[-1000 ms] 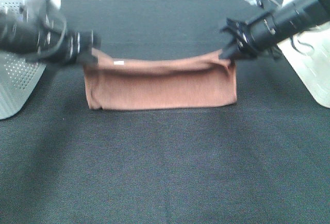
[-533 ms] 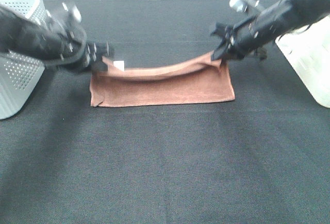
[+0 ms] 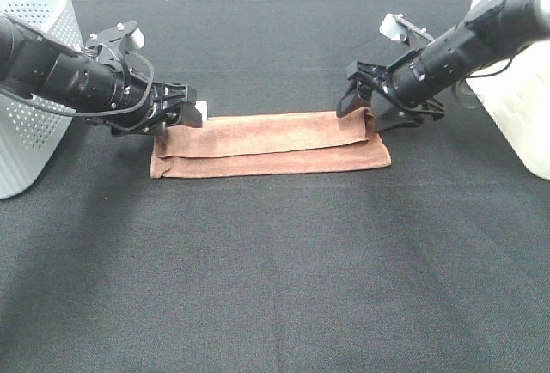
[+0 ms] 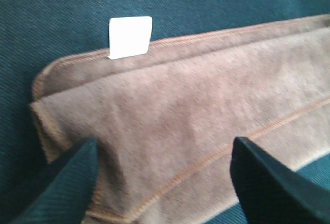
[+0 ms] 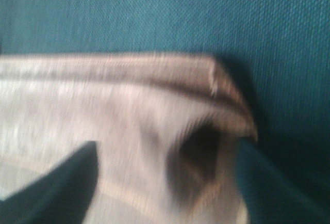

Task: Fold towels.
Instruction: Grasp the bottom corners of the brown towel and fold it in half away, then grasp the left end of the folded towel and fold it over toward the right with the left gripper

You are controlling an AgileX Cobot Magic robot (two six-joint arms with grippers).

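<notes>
On black table [image 3: 275,287], centre-rear: brown towel [image 3: 268,143], one item, lying flat as a long folded band, upper layer stopping short of the near edge; white label [image 4: 130,37] at its far left corner. Left gripper [image 3: 176,113]: at that corner, jaws spread, pinching nothing. Right gripper [image 3: 371,107]: at far right corner, jaws apparently spread; wrist view blurred, corner humped. Step, judged: lengthwise fold laid. Next: lift clear, grip a short end for the crosswise fold.

towel [image 3: 271,143] | brown, white tag at one corner | folded long strip | flat on black cloth
</notes>
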